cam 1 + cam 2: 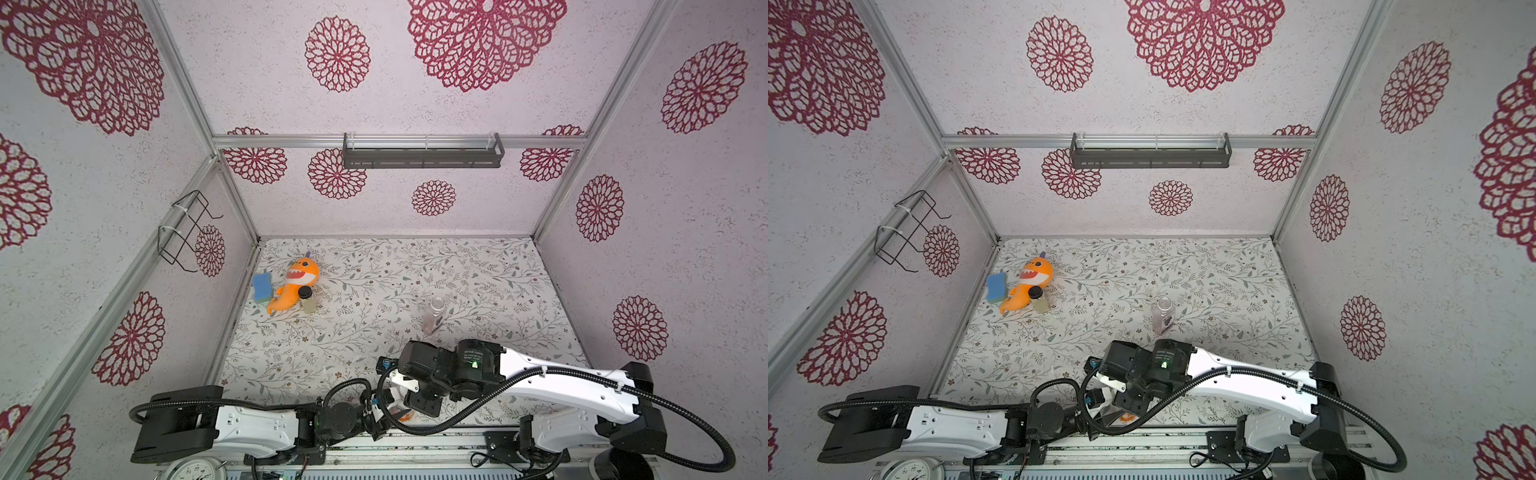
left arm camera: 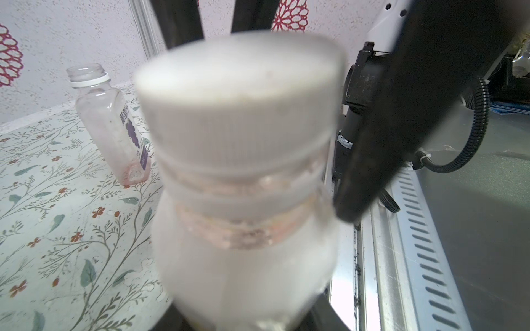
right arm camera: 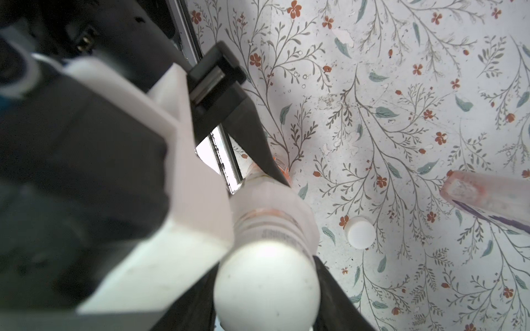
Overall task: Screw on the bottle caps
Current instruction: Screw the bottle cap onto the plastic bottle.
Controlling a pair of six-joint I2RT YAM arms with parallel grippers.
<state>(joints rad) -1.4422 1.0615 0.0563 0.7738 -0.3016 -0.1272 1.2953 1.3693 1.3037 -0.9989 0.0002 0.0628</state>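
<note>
My left gripper [image 2: 249, 322] is shut on the body of the orange-label bottle [image 2: 243, 272], held upright near the table's front edge. A white bottle cap [image 2: 238, 94] sits on its neck. My right gripper [image 3: 266, 301] reaches down over it, with a dark finger close on each side of the cap [image 3: 266, 286]; whether they press on it is unclear. In both top views only an orange bit of this bottle [image 1: 405, 415] [image 1: 1125, 417] shows under the right arm. The grape-label bottle [image 1: 434, 318] [image 1: 1163, 318] [image 2: 111, 129] stands uncapped further back. A second bottle cap [image 3: 360, 231] lies loose on the table.
An orange plush shark [image 1: 297, 282], a blue sponge [image 1: 262, 286] and a black-lidded jar [image 1: 307, 299] sit at the back left. A grey shelf [image 1: 422, 156] hangs on the back wall, a wire rack [image 1: 187, 232] on the left wall. A metal rail [image 1: 415, 440] runs along the front.
</note>
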